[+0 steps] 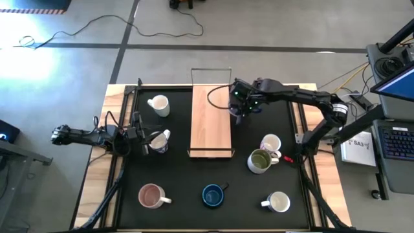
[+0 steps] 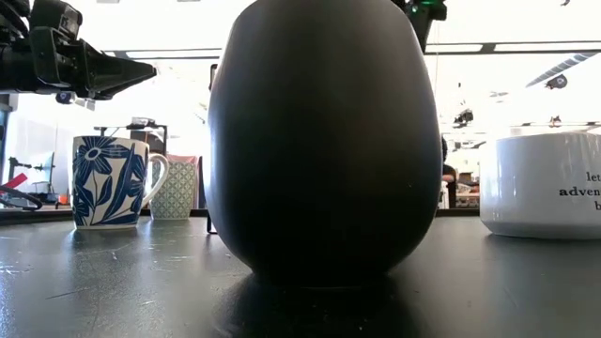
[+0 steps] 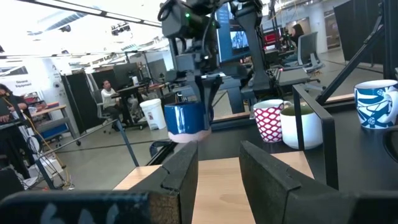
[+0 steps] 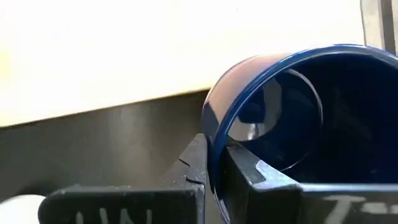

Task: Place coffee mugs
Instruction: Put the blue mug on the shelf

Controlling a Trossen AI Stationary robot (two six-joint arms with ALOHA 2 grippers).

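My right gripper (image 1: 240, 109) is shut on a dark blue mug (image 3: 185, 118) just past the right edge of the wooden board (image 1: 211, 120). My left gripper (image 1: 141, 139) is open and raised above the mat. It stands left of a blue-flowered white mug (image 1: 159, 141), which stands upright on its base, and touches nothing. In the left wrist view the board shows through the gap between its fingers (image 3: 186, 174). More mugs stand on the black mat: a white one (image 1: 158, 103), a pink-lined one (image 1: 152, 196), a dark blue one (image 1: 213, 194), a green-lined one (image 1: 260, 160) and two white ones (image 1: 270, 144) (image 1: 278, 202). My right gripper holds the dark blue mug by its rim (image 4: 211, 134), one finger inside the mug and one outside. The fingers come from above, pointing down. The mug hangs upright below them (image 3: 185, 118) and looks clear of the mat.
The wooden board has thin wire handles at its far end (image 1: 211, 69) and near end (image 1: 210, 154). The big dark mug (image 2: 324, 141) fills the middle of the low view. Bare mat lies between the board and the near row of mugs. Cables run over the floor beyond the table.
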